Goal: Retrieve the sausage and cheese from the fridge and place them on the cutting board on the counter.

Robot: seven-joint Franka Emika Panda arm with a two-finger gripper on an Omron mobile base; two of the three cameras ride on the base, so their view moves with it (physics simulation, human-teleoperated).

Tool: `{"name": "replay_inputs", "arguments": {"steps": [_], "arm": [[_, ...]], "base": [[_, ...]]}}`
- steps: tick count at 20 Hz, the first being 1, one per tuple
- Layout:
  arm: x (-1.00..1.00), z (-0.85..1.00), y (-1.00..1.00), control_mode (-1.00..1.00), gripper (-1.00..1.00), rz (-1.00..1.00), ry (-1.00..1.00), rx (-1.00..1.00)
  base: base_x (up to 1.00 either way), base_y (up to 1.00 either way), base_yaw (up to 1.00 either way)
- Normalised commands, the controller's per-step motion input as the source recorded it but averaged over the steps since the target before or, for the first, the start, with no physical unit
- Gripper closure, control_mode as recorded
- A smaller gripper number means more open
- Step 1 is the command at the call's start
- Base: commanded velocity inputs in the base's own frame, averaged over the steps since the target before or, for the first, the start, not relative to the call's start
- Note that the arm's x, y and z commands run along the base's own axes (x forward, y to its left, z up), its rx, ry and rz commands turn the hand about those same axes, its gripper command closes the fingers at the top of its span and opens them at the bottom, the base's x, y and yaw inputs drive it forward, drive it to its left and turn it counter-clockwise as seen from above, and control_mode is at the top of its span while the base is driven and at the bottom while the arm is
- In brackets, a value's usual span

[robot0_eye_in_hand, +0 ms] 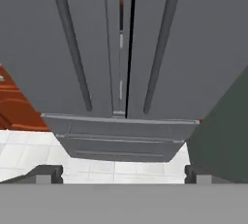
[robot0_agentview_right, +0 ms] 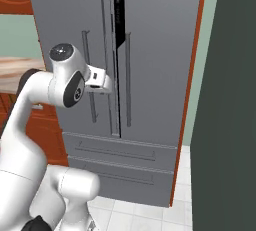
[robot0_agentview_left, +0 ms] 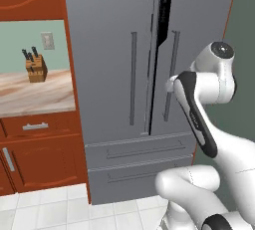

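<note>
While facing the tall grey double-door fridge [robot0_agentview_left: 149,74], right door barely ajar, jaws [robot0_eye_in_hand: 124,174] spread wide and empty; sausage and cheese retrieval entirely left.

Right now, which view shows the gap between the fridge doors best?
The left base view: the fridge doors stand slightly ajar, a dark gap widening toward the top. The right base view shows the same gap, narrower lower down. The hand view shows it as a thin dark line.
</note>
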Motion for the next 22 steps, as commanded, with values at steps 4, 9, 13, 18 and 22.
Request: {"name": "replay_inputs", "arguments": {"steps": [4, 9, 13, 18, 22], "arm": [[0.0, 0.02, -0.69, -1.0, -1.0, -0.07, -0.25, 0.03], [0.43, -0.07, -0.41, -1.0, -1.0, -0.08, -0.16, 0.01], [0.53, -0.06, -0.03, -1.0, -1.0, -0.02, -0.04, 0.0], [0.27, 0.0, 0.0, -1.0, -1.0, 0.0, 0.0, 0.02], [0.62, 0.0, 0.0, -1.0, -1.0, 0.0, 0.01, 0.04]], "base": [[0.0, 0.0, 0.0], [0.0, 0.0, 0.0], [0.0, 0.0, 0.0], [0.0, 0.0, 0.0], [0.0, 0.0, 0.0]]}}
